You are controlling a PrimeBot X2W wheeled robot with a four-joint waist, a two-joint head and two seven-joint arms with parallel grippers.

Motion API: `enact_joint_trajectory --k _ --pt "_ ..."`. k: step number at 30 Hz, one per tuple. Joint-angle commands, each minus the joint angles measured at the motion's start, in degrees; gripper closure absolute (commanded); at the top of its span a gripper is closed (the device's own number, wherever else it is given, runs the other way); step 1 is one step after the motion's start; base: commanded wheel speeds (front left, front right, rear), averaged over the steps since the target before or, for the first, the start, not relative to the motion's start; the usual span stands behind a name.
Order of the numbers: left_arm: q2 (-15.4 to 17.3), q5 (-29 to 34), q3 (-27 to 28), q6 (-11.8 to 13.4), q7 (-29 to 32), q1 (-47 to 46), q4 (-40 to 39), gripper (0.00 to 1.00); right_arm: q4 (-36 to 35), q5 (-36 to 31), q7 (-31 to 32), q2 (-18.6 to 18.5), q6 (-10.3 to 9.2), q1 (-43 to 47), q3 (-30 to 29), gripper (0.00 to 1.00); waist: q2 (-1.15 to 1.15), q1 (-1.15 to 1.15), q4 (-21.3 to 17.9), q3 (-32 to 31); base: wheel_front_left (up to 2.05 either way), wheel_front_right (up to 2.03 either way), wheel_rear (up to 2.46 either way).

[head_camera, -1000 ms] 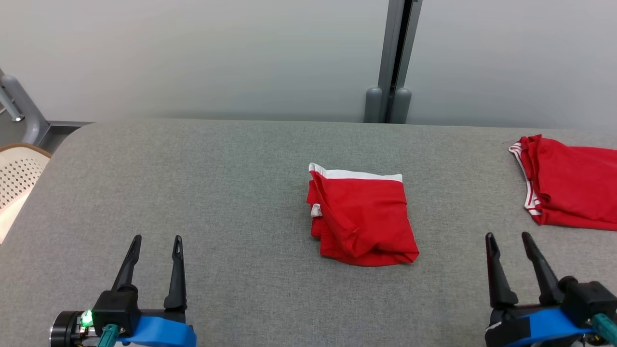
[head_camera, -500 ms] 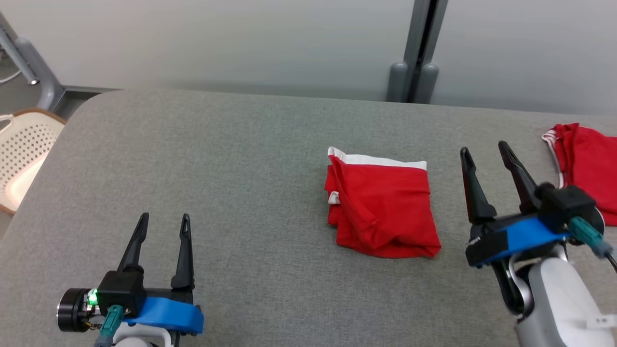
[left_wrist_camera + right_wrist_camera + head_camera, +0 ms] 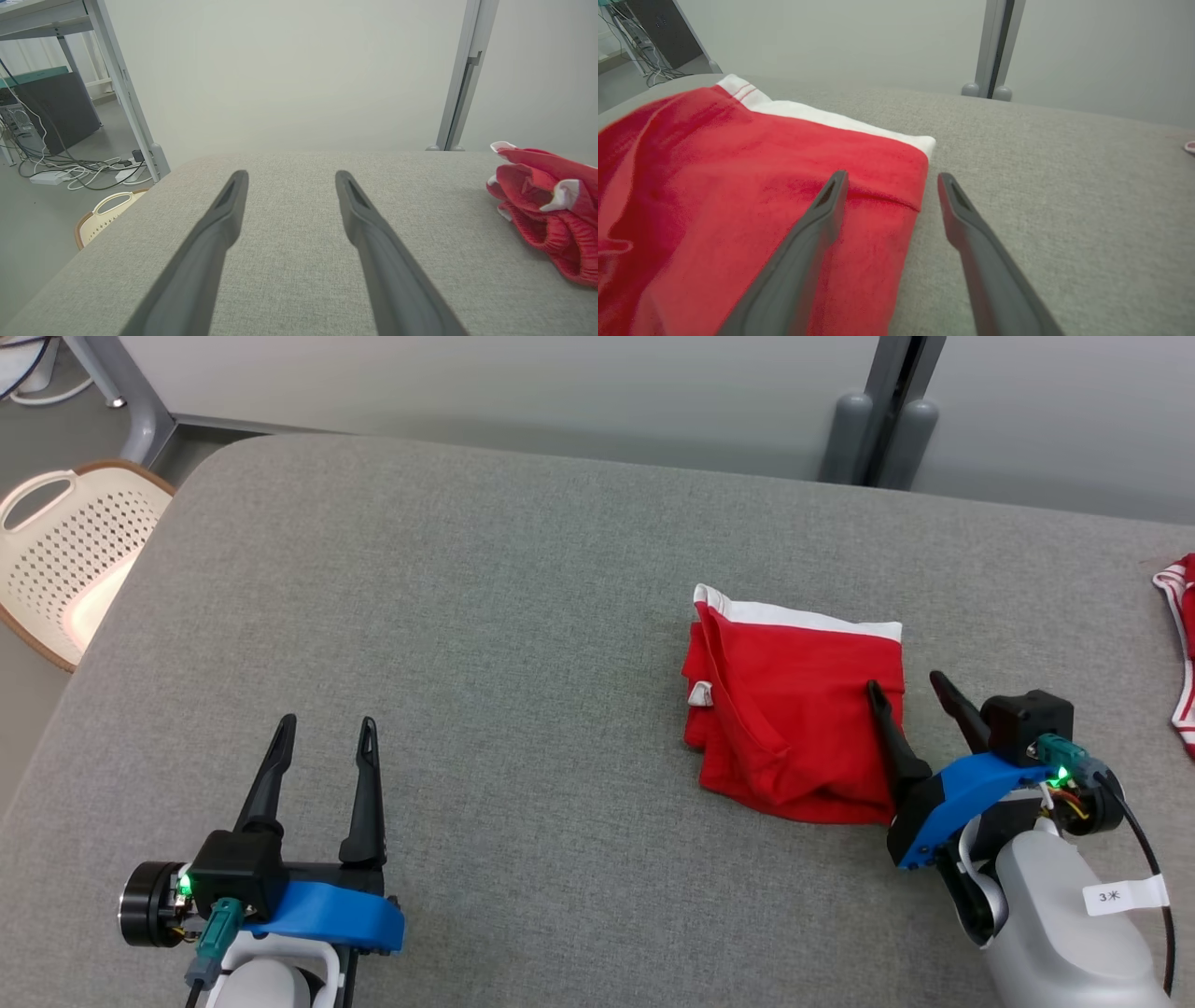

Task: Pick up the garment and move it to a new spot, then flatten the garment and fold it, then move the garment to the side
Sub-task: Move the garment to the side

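The garment is red with a white band along its far edge and lies folded on the grey padded table. My right gripper is open at the garment's right edge: one finger over the red cloth, the other over bare table. In the right wrist view the garment spreads under the left finger and the right gripper straddles its edge. My left gripper stands open at the lower left, far from the garment, nothing between its fingers. The left wrist view has the left gripper open and the garment at the far right.
A second red garment lies at the table's right edge. A cream perforated basket stands on the floor off the table's left corner. A grey post rises behind the table. Cables and a metal frame are at the left.
The head camera has tilted down and turned left, shifting the whole picture. My right gripper has come forward and left to the garment's right edge. The left gripper has kept its place.
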Motion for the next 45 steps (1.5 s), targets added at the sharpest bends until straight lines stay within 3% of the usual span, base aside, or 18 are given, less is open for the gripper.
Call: enact_joint_trajectory --k 1,14,15,16,17,25,31,38,45 --pt "0.0 -0.2 0.0 -0.2 -0.3 -0.8 0.0 0.0 2.2 0.8 -0.3 -0.4 0.01 -1.4 0.4 0.0 0.0 -0.01 0.4 0.7 0.0 0.0 0.0" --pt "-0.4 -0.3 -0.7 -0.5 -0.3 -2.6 0.8 0.0 17.0 6.5 -0.6 1.4 0.01 -5.9 5.5 0.0 0.0 -0.01 0.8 1.7 0.0 0.0 0.0" --pt "-0.5 -0.4 -0.7 -0.5 -0.3 -2.5 0.8 0.0 17.7 7.6 -0.2 1.9 0.01 -5.9 5.9 0.44 0.0 -0.01 0.9 1.7 0.0 0.0 0.0" --pt "-0.5 -0.4 -0.7 -0.5 -0.3 -2.5 0.9 0.0 18.2 8.5 0.0 2.1 0.01 -6.1 6.6 0.6 0.0 -0.01 0.9 1.7 0.0 0.0 0.0" --pt "-0.5 -0.5 -0.6 -0.4 -0.3 -2.4 0.9 0.0 18.7 9.2 0.2 2.2 0.01 -6.1 7.2 1.0 0.0 -0.01 0.9 1.6 0.0 0.0 0.0" --pt "-0.6 -0.5 0.4 -0.2 -0.3 -1.5 0.5 0.0 17.8 14.4 -2.1 -0.6 -0.05 -6.9 10.5 1.0 0.0 -0.01 -1.3 1.9 0.0 0.0 0.0" --pt "-0.5 -0.4 0.9 -0.2 -0.3 -1.7 -0.3 0.0 14.9 16.2 -3.4 -3.1 -0.03 -6.2 12.5 1.0 0.0 -0.01 -5.3 3.0 0.0 0.0 0.0" --pt "0.6 0.2 1.6 -0.5 -0.3 -3.6 -1.8 0.0 9.2 17.7 -4.3 -7.9 -0.03 -4.2 13.3 1.0 0.0 -0.01 -13.7 5.9 0.0 0.0 0.0" --pt "1.7 0.5 1.7 -0.8 -0.3 -6.1 -2.5 0.0 6.4 17.4 -4.4 -10.1 0.0 -4.2 12.2 1.0 0.0 -0.01 -17.2 8.6 0.0 0.0 0.0"
